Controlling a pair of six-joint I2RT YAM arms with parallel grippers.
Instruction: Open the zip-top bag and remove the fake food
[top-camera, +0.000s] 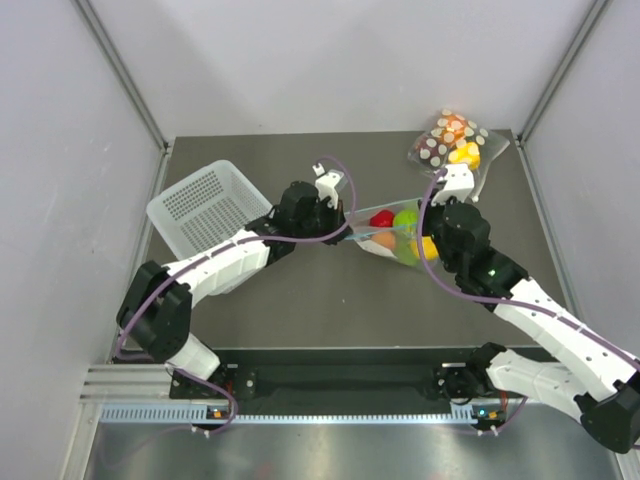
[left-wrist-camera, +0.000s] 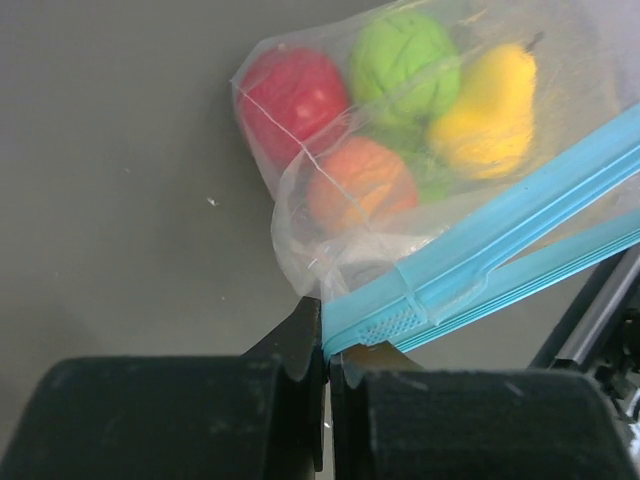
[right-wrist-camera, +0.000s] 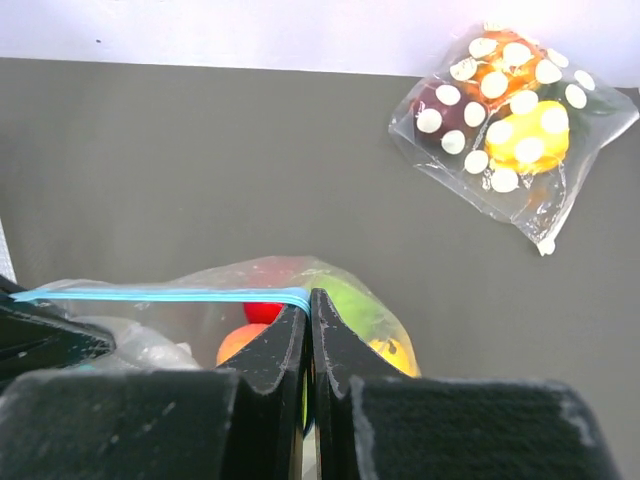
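Note:
The clear zip-top bag (top-camera: 395, 236) with a teal-blue zip strip (left-wrist-camera: 520, 240) hangs stretched between my two grippers above the table centre. Inside it are a red fruit (left-wrist-camera: 293, 95), a green one (left-wrist-camera: 402, 55), a yellow one (left-wrist-camera: 490, 100) and a peach-orange one (left-wrist-camera: 362, 182). My left gripper (left-wrist-camera: 326, 340) is shut on the left end of the zip strip. My right gripper (right-wrist-camera: 309, 305) is shut on the other end of the strip (right-wrist-camera: 160, 295). The fruits also show in the right wrist view, the green one (right-wrist-camera: 350, 305) beside the fingers.
A clear bag printed with white polka dots (top-camera: 455, 140), also in the right wrist view (right-wrist-camera: 510, 115), lies at the back right with yellow and orange pieces inside. A white perforated basket (top-camera: 205, 205) stands at the back left. Grey walls enclose the dark table (top-camera: 300, 300).

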